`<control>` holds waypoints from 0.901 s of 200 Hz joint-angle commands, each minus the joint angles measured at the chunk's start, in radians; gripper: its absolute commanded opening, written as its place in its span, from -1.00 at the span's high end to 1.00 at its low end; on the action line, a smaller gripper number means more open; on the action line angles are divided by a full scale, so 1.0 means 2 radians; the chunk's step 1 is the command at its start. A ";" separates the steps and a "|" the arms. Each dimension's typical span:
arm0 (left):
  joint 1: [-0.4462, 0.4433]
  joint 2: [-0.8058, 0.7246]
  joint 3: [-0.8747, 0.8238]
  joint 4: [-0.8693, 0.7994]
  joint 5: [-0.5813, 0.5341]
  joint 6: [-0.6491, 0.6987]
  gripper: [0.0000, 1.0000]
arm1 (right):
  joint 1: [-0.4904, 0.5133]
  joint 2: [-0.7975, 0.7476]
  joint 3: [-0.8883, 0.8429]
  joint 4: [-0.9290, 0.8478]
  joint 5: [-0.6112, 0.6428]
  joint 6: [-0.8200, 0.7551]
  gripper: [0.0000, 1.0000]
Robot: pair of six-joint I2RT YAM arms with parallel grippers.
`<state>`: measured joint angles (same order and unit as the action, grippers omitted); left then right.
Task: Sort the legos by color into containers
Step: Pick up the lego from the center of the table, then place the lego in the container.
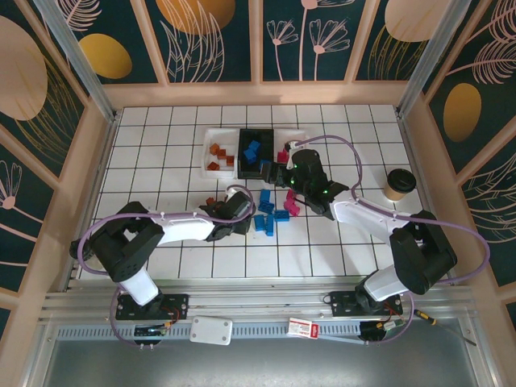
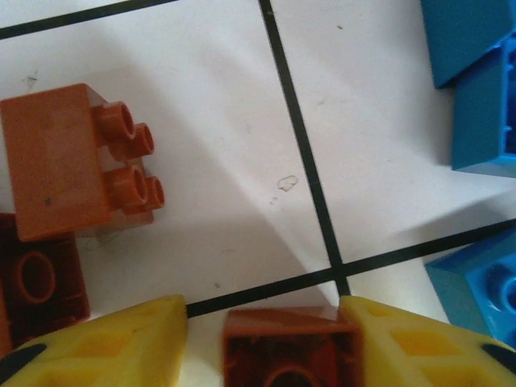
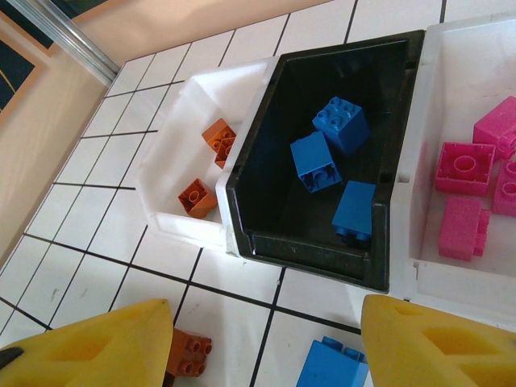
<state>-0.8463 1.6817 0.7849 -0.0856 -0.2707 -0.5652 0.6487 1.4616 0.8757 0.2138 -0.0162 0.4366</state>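
I'm looking at a lab robot cell: grid-tiled table (image 1: 153, 153) boxed by wood-framed floral wall panels (image 1: 214, 44) at 9, 12 and 3 o'clock, aluminium mounting rail (image 1: 258, 310) at 6, coffee cup (image 1: 398, 184) at 3.

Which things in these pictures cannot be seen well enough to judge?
Right white bin: cut by the right wrist view's edge, partly covered by the right arm from above; its pink bricks cannot be counted.
Orange-brown brick between the fingers of the left gripper: cut by the left wrist view's bottom edge; whether it is held is unclear.
Dark brown brick: cut by that view's left edge.
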 commanded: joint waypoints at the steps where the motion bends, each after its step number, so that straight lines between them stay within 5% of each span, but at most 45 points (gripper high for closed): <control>1: -0.001 -0.003 -0.013 -0.023 0.020 -0.004 0.13 | -0.002 -0.009 -0.005 0.014 0.011 0.008 -0.28; 48: 0.006 -0.052 0.027 -0.032 0.018 -0.001 0.40 | -0.002 -0.025 -0.017 0.015 0.013 0.012 -0.28; 93: 0.094 -0.089 0.087 -0.009 0.023 -0.001 0.43 | -0.002 -0.038 -0.040 0.016 0.013 0.020 -0.28; 180: 0.207 0.095 0.269 -0.005 0.044 -0.026 0.47 | 0.006 -0.063 -0.074 0.005 0.009 0.027 -0.28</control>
<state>-0.4686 1.7725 1.2327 -0.0643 -0.2092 -0.5934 0.6498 1.3769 0.7528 0.2211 -0.0162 0.4786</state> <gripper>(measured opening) 0.320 0.639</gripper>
